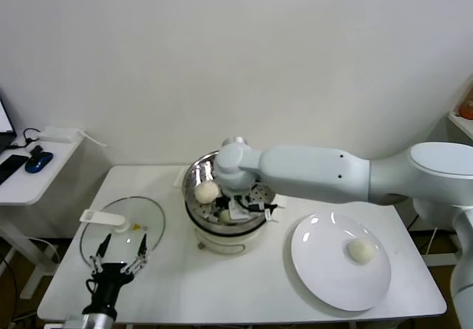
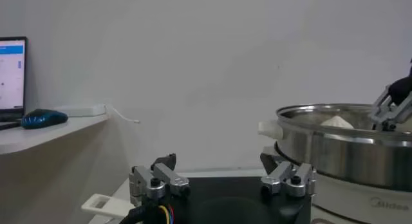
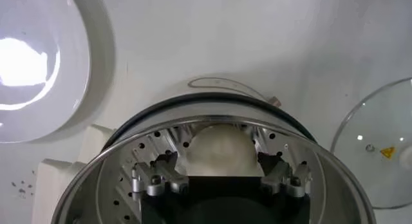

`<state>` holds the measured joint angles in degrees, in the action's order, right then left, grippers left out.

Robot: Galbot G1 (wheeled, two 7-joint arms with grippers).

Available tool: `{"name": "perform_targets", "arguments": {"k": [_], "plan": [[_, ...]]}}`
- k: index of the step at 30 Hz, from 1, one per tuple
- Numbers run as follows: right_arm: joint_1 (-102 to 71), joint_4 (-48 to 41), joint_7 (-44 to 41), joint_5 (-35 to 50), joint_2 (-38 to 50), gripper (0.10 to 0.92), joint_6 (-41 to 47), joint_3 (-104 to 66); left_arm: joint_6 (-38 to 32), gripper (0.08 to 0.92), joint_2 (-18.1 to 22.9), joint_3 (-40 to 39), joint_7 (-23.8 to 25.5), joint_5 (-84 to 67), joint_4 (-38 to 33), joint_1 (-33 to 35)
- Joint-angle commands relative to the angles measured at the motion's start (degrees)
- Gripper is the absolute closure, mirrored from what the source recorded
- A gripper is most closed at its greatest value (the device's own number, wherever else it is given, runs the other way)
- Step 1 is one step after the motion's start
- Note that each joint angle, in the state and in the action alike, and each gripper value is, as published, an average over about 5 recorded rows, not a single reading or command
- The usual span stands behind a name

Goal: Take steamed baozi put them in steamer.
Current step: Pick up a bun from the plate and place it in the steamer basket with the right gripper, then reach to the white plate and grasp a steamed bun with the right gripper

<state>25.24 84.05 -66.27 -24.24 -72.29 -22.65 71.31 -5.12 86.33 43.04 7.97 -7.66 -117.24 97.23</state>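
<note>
The shiny steamer [image 1: 194, 175] stands mid-table on its white base. My right gripper [image 1: 240, 208] reaches down inside it, open. In the right wrist view its fingers [image 3: 162, 168] stand apart on either side of a baozi [image 3: 219, 148] that rests on the perforated floor of the steamer [image 3: 212, 109]. A second baozi [image 1: 208, 191] lies at the left inside the basket. One more baozi [image 1: 361, 250] sits on the white plate [image 1: 325, 277]. My left gripper [image 1: 118, 259] hangs open at the table's front left.
A glass lid [image 1: 122, 229] with a white handle lies flat left of the steamer, just beyond the left gripper. In the left wrist view the steamer [image 2: 341, 145] rises off to one side. A side desk with a mouse [image 1: 37, 161] stands at far left.
</note>
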Motion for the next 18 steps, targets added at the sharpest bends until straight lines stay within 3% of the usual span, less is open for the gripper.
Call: {"name": "perform_targets", "arguments": {"k": [1, 11, 18], "plan": [[1.0, -0.3, -0.5, 2.2, 0.2, 0.203, -0.3, -0.5, 0.1, 0.177, 0.0, 0.0, 0.0, 0.1, 0.0, 0.0], [8.5, -1.4, -1.8, 9.8, 4.2, 0.203, 0.4, -0.2, 0.6, 0.177, -0.3, -0.3, 0.1, 0.1, -0.5, 0.1], [17.3, -2.8, -0.2, 27.0, 11.5, 0.203, 10.6, 4.1, 0.9, 0.177, -0.9, -0.8, -0.9, 0.1, -0.8, -0.2]]}}
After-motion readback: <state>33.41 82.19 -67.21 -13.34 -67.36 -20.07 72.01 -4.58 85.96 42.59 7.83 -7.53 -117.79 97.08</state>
